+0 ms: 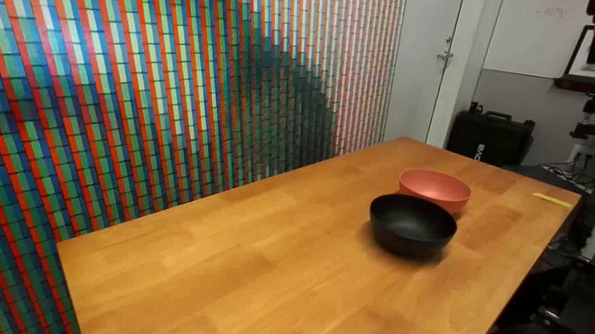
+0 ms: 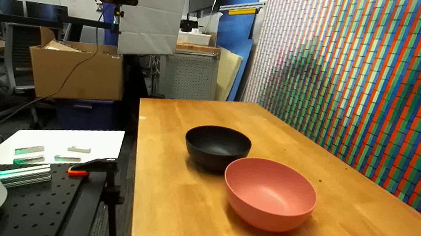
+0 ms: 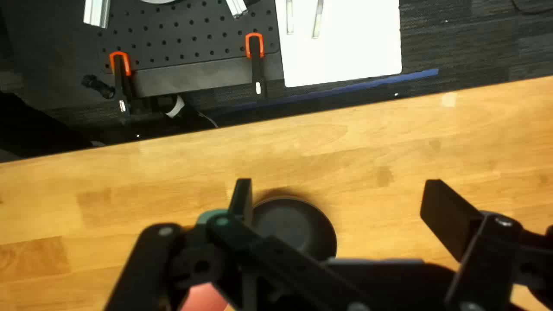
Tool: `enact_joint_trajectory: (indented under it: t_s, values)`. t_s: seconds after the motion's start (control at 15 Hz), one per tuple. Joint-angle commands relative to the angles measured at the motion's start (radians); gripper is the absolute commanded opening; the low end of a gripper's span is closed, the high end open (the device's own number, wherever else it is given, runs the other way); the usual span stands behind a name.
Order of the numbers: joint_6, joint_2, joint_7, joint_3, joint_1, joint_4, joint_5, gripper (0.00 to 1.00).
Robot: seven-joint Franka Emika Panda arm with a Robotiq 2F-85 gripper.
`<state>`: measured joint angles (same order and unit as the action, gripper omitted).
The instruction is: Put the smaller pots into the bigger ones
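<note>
Standing upright on the wooden table (image 1: 229, 288), the red bowl (image 2: 270, 195) and the black bowl (image 2: 212, 148) appear in both exterior views, each resting on the wood by its own base. The two lie just beside each other, well in from the corners; whether their walls touch cannot be told. One long edge of the table runs along a multicoloured striped wall (image 1: 155, 77); a strip of yellow tape (image 1: 552, 199) lies near the corner where the opposite long edge meets a short edge. The red bowl is the nearer of the pair to that short edge, the black bowl the nearer to the long edge opposite the wall.

In the wrist view the gripper (image 3: 339, 198) is seen with its fingers (image 3: 241, 198) spread wide apart. Beyond the fingertips lies the black bowl, partly within the gap and partly covered by the finger at the left of that view and its linkage. The red bowl shows only as a slice at the bottom, outside the gap, behind the same linkage. The long edge opposite the wall crosses above both fingertips, with a black perforated board (image 3: 190, 39) and a white panel (image 3: 341, 47) past it.
</note>
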<state>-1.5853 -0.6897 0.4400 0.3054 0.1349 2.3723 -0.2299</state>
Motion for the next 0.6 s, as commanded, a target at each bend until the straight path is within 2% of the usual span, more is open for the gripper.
enact_joint_trajectory:
  t_s: [0.0,0.4,0.53]
  values:
    - [0.0,0.0,-0.002,0.003,-0.004,-0.004,-0.001,1.0]
    - [0.0,-0.002,-0.002,0.003,-0.005,-0.011,-0.001,1.0]
    - [-0.028,0.043,0.028,0.044,-0.011,-0.026,0.017,1.0]
